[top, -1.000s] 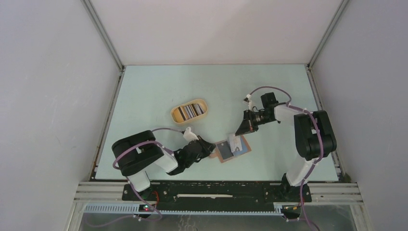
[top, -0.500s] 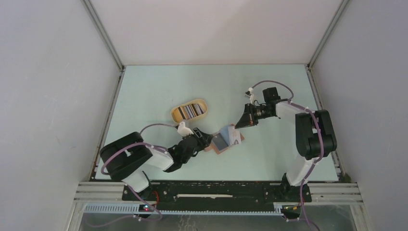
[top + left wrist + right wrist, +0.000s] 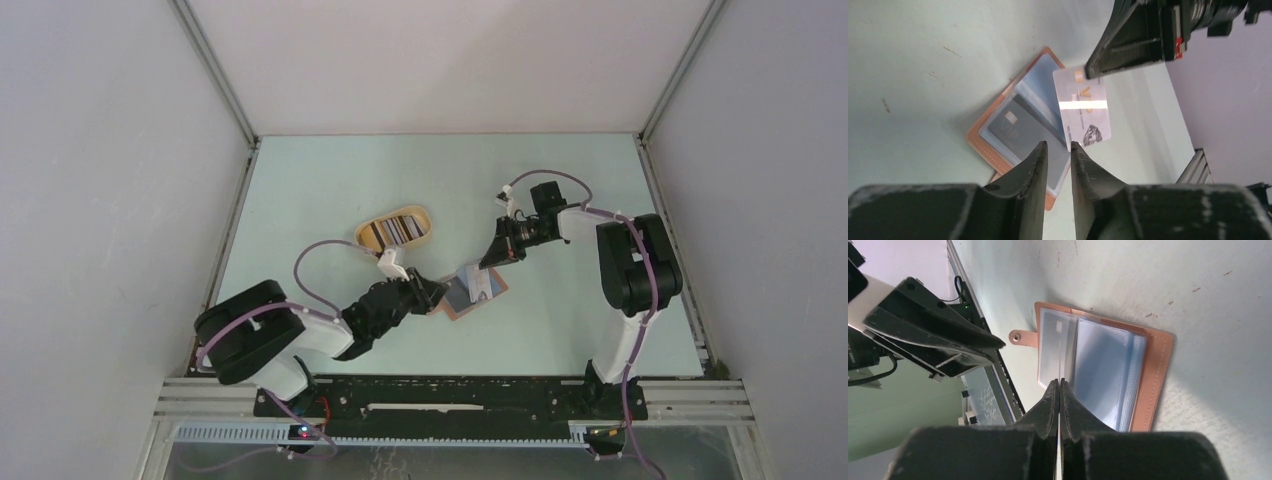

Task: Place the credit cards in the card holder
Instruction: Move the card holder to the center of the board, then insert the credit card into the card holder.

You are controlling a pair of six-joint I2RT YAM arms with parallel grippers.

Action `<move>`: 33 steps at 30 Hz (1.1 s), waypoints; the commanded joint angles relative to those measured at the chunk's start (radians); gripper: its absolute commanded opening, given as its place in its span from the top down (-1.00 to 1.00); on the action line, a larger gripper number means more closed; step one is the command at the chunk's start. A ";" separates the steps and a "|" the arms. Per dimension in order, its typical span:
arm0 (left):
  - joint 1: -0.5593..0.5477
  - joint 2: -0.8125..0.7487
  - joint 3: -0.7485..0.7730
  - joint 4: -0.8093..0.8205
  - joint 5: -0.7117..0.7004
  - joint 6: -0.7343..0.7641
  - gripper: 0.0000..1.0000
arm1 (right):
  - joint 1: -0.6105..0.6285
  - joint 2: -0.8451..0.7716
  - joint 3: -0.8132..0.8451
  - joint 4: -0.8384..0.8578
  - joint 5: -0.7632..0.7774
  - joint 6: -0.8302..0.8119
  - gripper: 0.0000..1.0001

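On the pale green surface [image 3: 320,190], the open card holder [image 3: 1013,127] has slid far and left of its spot a second ago. The left gripper [image 3: 1058,146], then pinching its near edge, now stands slightly apart there. The right gripper [image 3: 1058,382], clamped on a credit card [image 3: 1082,107], has followed over the sleeves, so insertion looks close.

Leather-like card holder [image 3: 1158,365] (glossy plastic sleeves [image 3: 1103,370])
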 commanded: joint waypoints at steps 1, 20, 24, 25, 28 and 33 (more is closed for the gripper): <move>0.010 0.102 0.022 0.157 0.115 0.056 0.50 | 0.003 -0.007 0.030 0.022 0.036 0.021 1.00; 0.015 0.161 0.096 -0.148 -0.035 -0.129 0.90 | 0.022 0.006 0.051 -0.002 0.081 -0.002 1.00; 0.014 0.162 0.099 -0.160 -0.039 -0.129 0.91 | 0.024 0.016 0.058 -0.014 0.089 -0.010 1.00; 0.013 0.162 0.099 -0.161 -0.043 -0.129 0.91 | 0.024 0.017 0.058 -0.016 0.094 -0.011 1.00; 0.013 0.162 0.101 -0.163 -0.043 -0.128 0.92 | 0.024 0.017 0.060 -0.020 0.106 -0.015 1.00; 0.013 0.166 0.105 -0.165 -0.040 -0.126 0.92 | 0.030 0.032 0.060 -0.021 0.118 -0.016 1.00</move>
